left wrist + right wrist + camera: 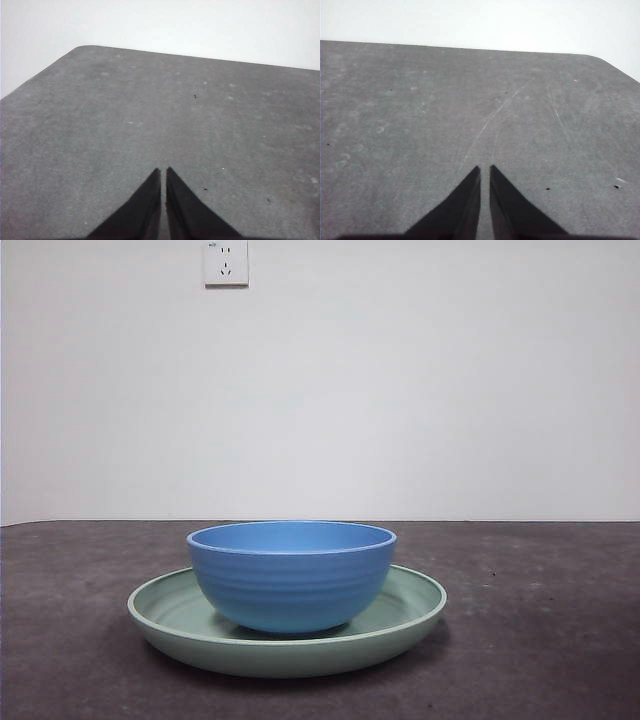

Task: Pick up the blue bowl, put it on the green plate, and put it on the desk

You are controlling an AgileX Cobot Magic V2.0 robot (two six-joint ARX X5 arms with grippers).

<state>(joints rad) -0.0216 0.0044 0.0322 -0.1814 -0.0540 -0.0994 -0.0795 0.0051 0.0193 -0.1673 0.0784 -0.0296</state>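
The blue bowl (pixel 291 575) stands upright inside the green plate (pixel 415 615), and the plate rests on the desk (pixel 540 640) in the middle of the front view. No arm shows in that view. My left gripper (pixel 163 171) is shut and empty above bare desk (pixel 150 115). My right gripper (pixel 485 169) is shut too, with nothing in it, over bare desk (pixel 445 110). Neither wrist view shows the bowl or the plate.
A white wall with a power socket (pixel 225 262) rises behind the desk. The left wrist view shows a rounded far corner of the desk (pixel 82 48); the right wrist view shows another one (pixel 600 57).
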